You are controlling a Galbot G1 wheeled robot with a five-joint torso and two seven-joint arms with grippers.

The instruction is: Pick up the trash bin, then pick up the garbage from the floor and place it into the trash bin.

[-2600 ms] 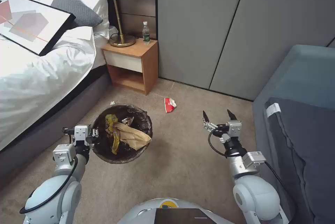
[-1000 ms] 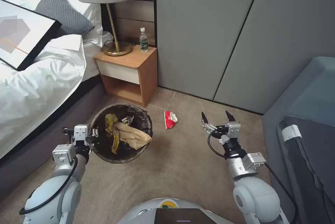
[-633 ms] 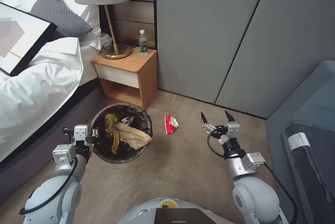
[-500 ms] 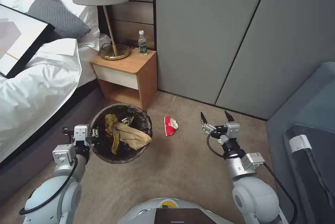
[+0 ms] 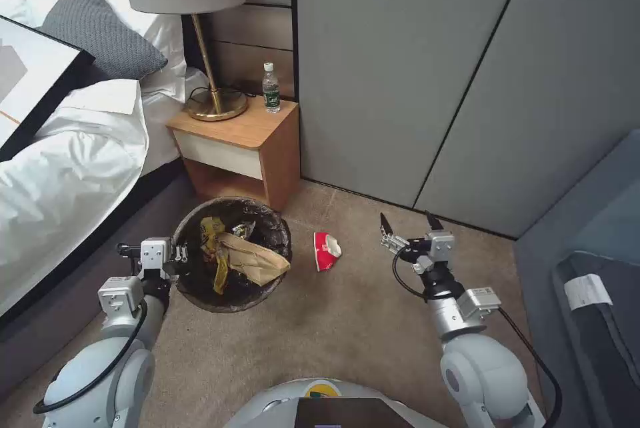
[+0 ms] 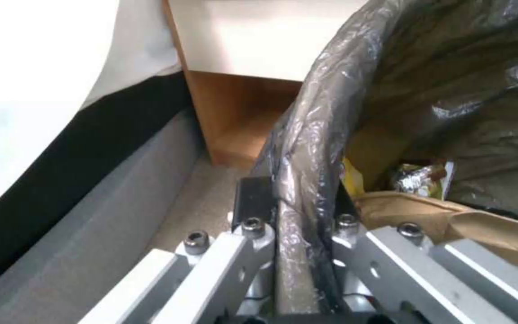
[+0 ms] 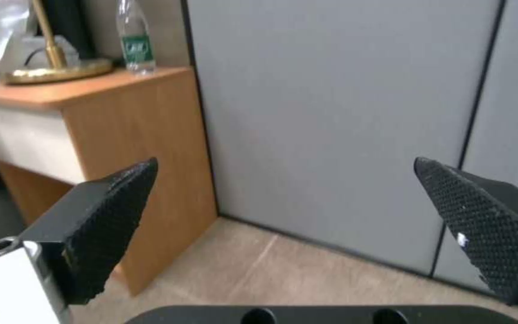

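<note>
The left gripper (image 5: pixel 179 259) is clamped on the bag-lined rim of the trash bin (image 5: pixel 270 231) — wrappers and brown paper (already inside) show. A crushed red-and-white cup (image 5: pixel 326 251) lies on the carpet (image 5: pixel 333 321) between the bin and the right gripper (image 5: pixel 407 225), whose jaws are spread wide.

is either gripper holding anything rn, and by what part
The left gripper is shut on the trash bin, pinching its bag-covered rim. The right gripper holds nothing, its jaws open above the carpet.

Trash bin (image 5: pixel 267 231) wall hidden under bag; bed (image 5: pixel 67 168) cut off at frame edge.
</note>
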